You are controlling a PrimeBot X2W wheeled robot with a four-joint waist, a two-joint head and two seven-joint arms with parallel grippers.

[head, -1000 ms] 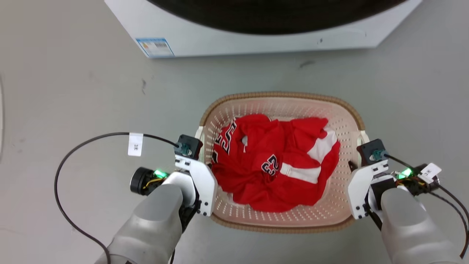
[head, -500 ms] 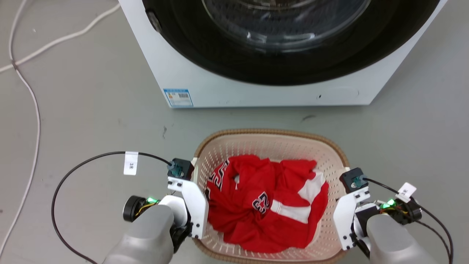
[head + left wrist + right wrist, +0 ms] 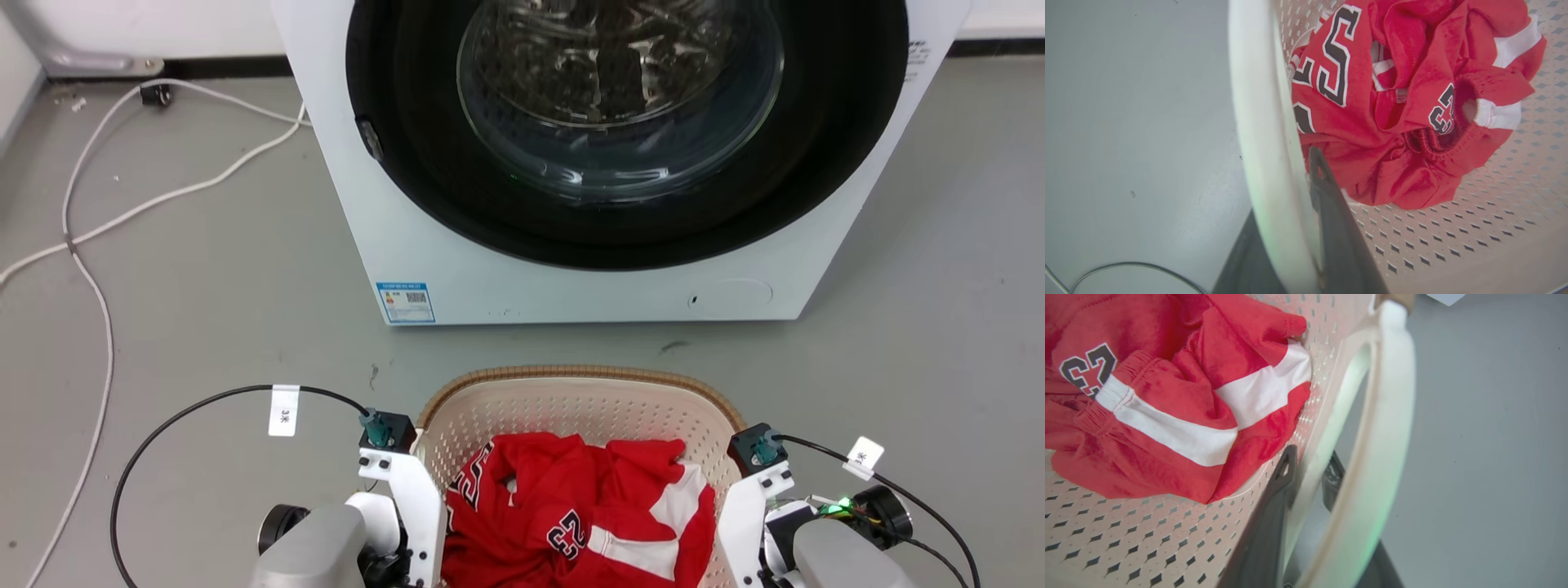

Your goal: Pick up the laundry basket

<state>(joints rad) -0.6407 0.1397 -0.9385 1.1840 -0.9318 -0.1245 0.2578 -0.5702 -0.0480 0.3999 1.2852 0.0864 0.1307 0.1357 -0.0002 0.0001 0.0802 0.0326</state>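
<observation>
Both L fingers (image 3: 1325, 192) and R fingers (image 3: 1278, 490) clamped on laundry basket (image 3: 571, 400), grey floor (image 3: 204, 327), washer (image 3: 531, 296) ahead.

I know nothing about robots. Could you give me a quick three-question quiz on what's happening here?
1. True or false: the basket is empty.
2. What stands beyond the basket? A) fridge B) washing machine C) chair
3. Fill in: the left gripper and right gripper each clamp one ___ of the basket.
Key: 1 false, red clothes lie in it; 2 B; 3 side.
</observation>
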